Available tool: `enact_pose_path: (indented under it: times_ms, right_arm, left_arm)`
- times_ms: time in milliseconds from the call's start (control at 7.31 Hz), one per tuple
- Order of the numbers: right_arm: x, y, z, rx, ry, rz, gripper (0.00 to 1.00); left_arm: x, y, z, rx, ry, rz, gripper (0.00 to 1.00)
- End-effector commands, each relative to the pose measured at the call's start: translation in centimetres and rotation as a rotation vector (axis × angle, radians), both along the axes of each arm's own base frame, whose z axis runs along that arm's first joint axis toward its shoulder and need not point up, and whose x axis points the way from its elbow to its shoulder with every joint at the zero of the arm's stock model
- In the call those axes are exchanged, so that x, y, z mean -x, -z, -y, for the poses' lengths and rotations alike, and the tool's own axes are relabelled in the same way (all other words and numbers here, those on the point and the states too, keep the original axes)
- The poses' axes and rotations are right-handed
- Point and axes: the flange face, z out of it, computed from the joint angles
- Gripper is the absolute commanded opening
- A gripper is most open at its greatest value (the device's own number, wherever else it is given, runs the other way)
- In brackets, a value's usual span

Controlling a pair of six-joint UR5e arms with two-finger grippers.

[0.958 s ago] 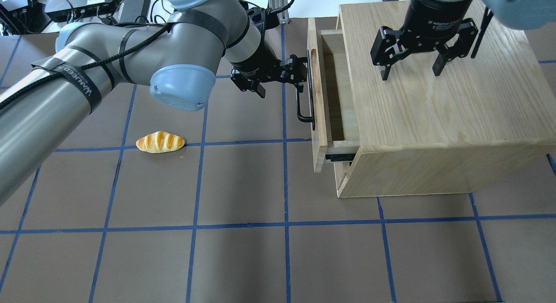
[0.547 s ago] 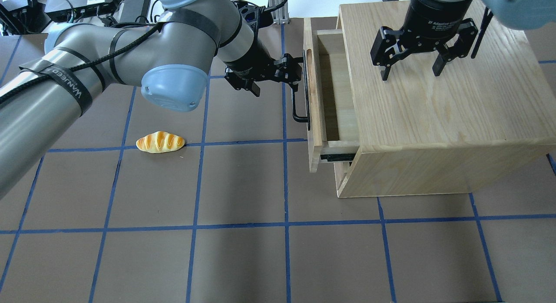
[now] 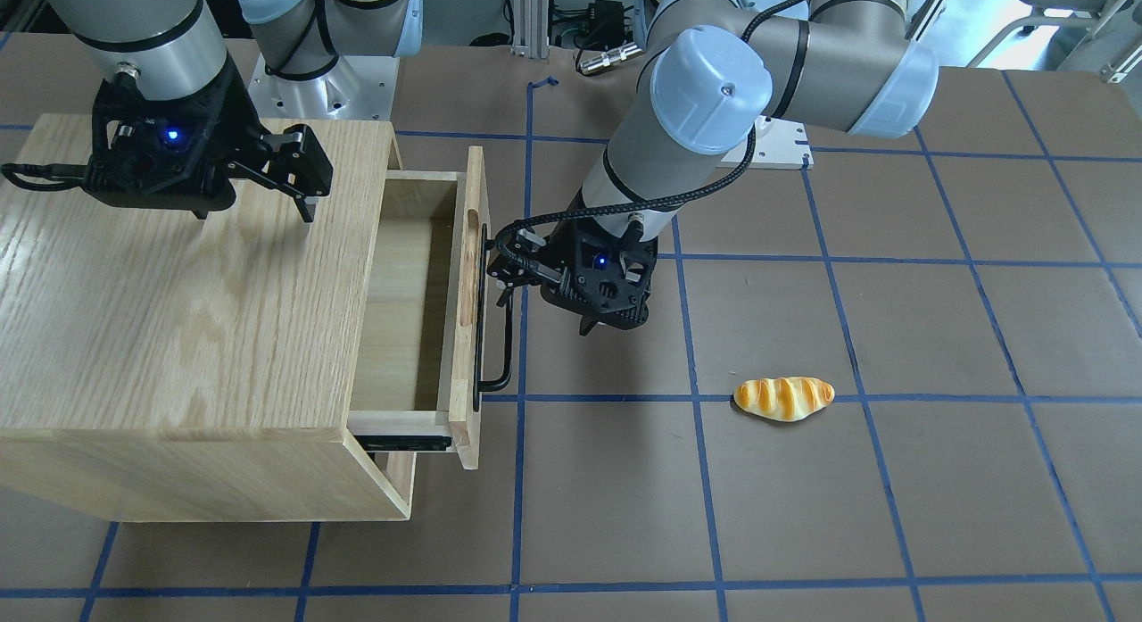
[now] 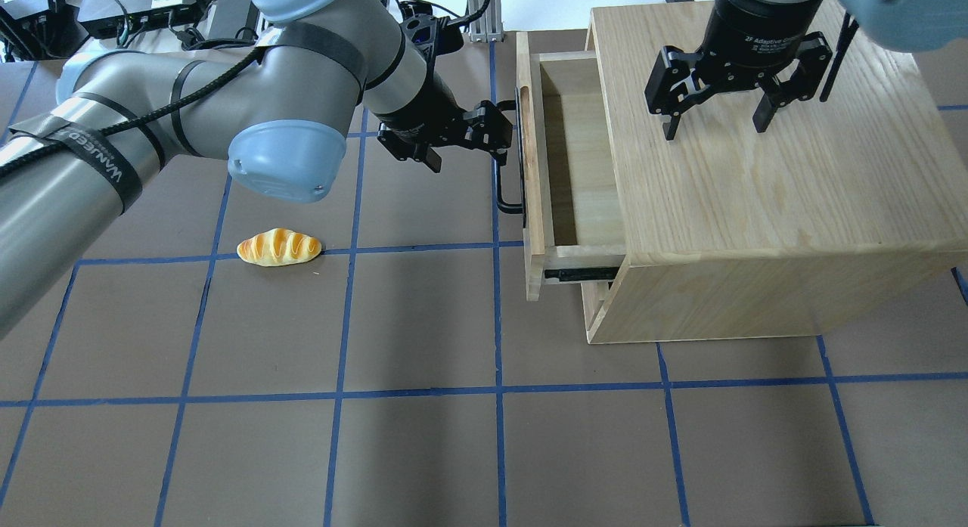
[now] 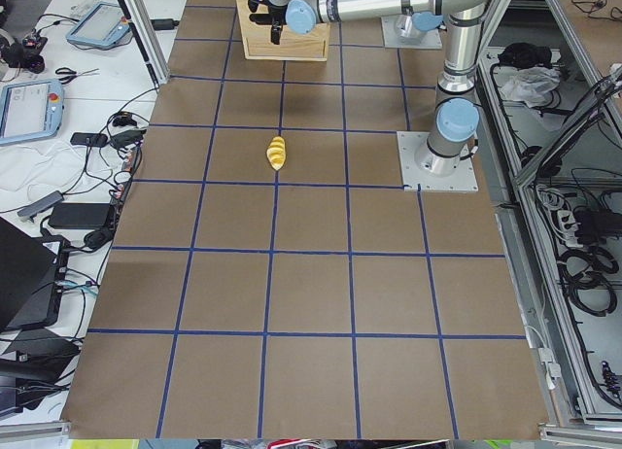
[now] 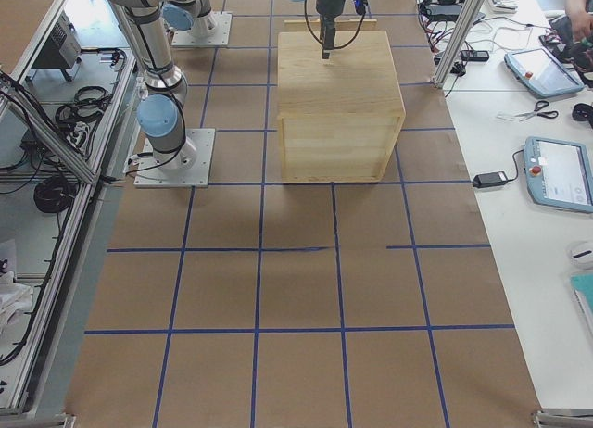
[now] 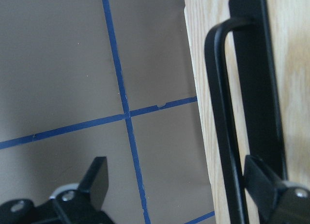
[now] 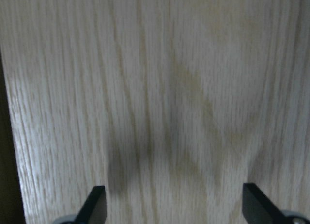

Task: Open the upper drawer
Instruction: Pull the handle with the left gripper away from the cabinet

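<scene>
The upper drawer (image 4: 529, 172) of light oak stands partly pulled out of the cabinet (image 4: 756, 194), its inside bare. Its black bar handle (image 4: 505, 172) faces left. My left gripper (image 4: 469, 156) is open; one finger (image 7: 261, 178) is hooked behind the handle (image 7: 223, 112), the other finger (image 7: 99, 173) is out over the mat. In the front-facing view the left gripper (image 3: 544, 305) sits against the handle (image 3: 495, 336) of the drawer (image 3: 466, 310). My right gripper (image 4: 715, 130) is open and empty, just above the cabinet top (image 8: 155, 88).
A bread roll (image 4: 279, 247) lies on the brown mat left of the drawer, but right of it in the front-facing view (image 3: 783, 398). The mat has a blue tape grid. Cables and boxes lie beyond the far table edge (image 4: 151, 13).
My left gripper has moved left with the handle, and the drawer has slid further out of the cabinet. The right gripper has not moved.
</scene>
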Motion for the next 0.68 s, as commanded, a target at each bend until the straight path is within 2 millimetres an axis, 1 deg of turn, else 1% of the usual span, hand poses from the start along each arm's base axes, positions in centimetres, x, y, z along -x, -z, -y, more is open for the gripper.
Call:
enact_pose_path:
  times_ms: [0, 137, 411, 547]
  right_arm:
    - [0.0, 0.0, 0.0, 0.000, -0.001, 0.000, 1.00]
    - [0.0, 0.0, 0.0, 0.000, -0.001, 0.000, 1.00]
    - [0.0, 0.0, 0.0, 0.000, -0.001, 0.000, 1.00]
    - [0.0, 0.0, 0.0, 0.000, -0.001, 0.000, 1.00]
  left_arm:
    - [-0.6, 0.4, -0.4, 0.004, 0.024, 0.006, 1.00]
    - [-1.4, 0.0, -0.2, 0.008, 0.011, 0.002, 1.00]
    - [-2.2, -0.7, -0.1, 0.026, 0.017, 0.002, 1.00]
    - [-2.5, -0.7, -0.1, 0.033, 0.032, 0.006, 1.00]
